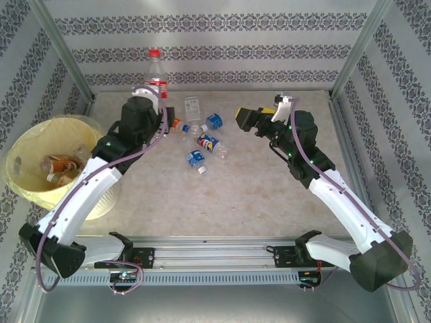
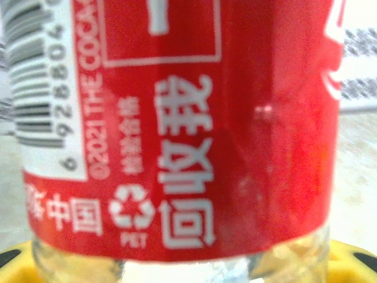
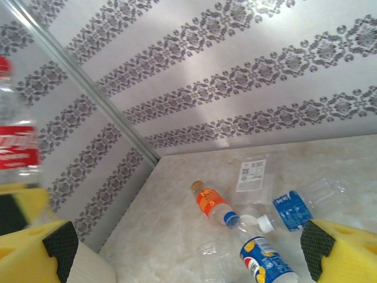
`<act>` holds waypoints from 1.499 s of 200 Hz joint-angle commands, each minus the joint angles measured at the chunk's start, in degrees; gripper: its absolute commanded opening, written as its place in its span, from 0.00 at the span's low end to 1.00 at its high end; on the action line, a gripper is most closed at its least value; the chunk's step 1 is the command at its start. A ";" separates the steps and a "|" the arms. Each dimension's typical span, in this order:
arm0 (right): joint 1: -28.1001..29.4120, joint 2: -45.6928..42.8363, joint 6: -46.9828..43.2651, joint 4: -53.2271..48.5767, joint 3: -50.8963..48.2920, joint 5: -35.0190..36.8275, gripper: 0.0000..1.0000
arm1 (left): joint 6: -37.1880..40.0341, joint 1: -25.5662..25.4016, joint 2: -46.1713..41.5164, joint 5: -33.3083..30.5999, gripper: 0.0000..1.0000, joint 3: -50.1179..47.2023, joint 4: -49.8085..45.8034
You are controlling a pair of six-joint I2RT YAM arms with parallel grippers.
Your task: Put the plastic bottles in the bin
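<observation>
The bottle (image 1: 156, 74) is clear glossy plastic, its red label (image 2: 247, 147) smooth; the table (image 1: 269, 188) looks matt.

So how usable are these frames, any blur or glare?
Left wrist: red-label bottle too close, print soft. Right wrist: glare patch on the patterned wall, that bottle blurred at the left edge, orange-label bottle sharp. Top external: evenly lit, bin slightly washed out.

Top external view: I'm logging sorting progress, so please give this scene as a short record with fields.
left end effector: shut on upright red-labelled clear plastic bottle
right end effector: open, empty
round pale-yellow plastic bin: at left, holds a few bottles
loose bottles: several lying on pale stone-patterned table between the arms
</observation>
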 commanded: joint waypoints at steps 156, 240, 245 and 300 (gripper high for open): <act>-2.91 4.03 5.41 3.62 -0.09 -1.53 0.98 | -5.07 31.73 -12.88 -16.02 0.61 -4.81 -22.57; -3.00 5.23 6.37 2.39 1.12 -2.70 0.98 | -7.18 32.02 -13.86 -11.52 1.00 -5.84 -23.79; -3.03 5.14 6.38 2.39 0.90 -2.60 0.98 | -7.30 32.02 -13.67 -10.82 1.00 -5.59 -23.88; -3.18 3.27 5.47 1.18 -0.57 -0.60 0.98 | -10.44 32.00 -10.54 -4.05 1.00 -1.94 -25.86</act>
